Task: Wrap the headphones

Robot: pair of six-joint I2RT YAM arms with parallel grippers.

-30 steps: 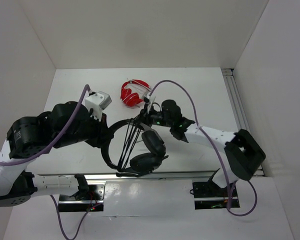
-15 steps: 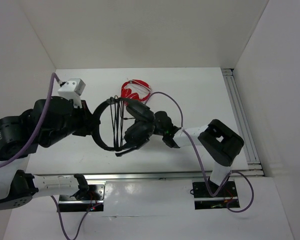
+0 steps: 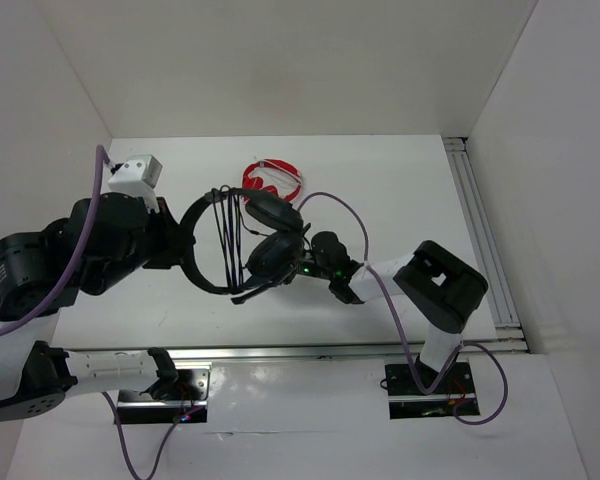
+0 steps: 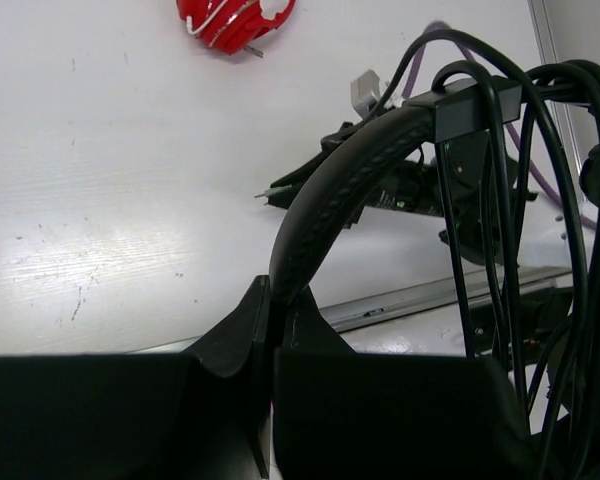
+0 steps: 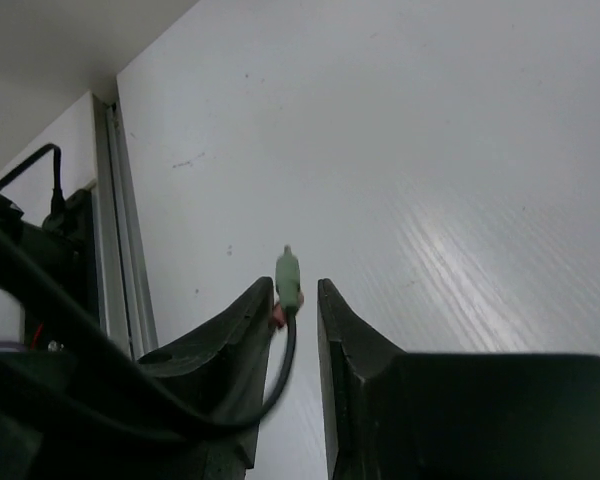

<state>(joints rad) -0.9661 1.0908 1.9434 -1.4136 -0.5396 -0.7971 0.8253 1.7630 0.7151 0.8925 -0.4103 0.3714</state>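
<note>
1. Headphones (image 3: 268,211) hang above the table (image 3: 400,190) in the top view, between the two arms, with the headband (image 3: 191,272) to the left and the earcups (image 3: 266,258) to the right. The cable (image 3: 230,240) crosses the headband's loop in several strands. The left tool (image 3: 185,247) holds the headband's left side. Smaller red headphones (image 3: 272,180) lie on the table just beyond.
2. From the left wrist, the left tool is clamped on the padded headband, which arches up to the right. Cable strands loop over the band's far end.
3. From the right wrist, the right tool (image 5: 298,290) has its fingers narrowly apart. The cable's green-tipped plug (image 5: 288,272) stands between them, close against one finger. Whether they pinch the cable cannot be told.
</note>
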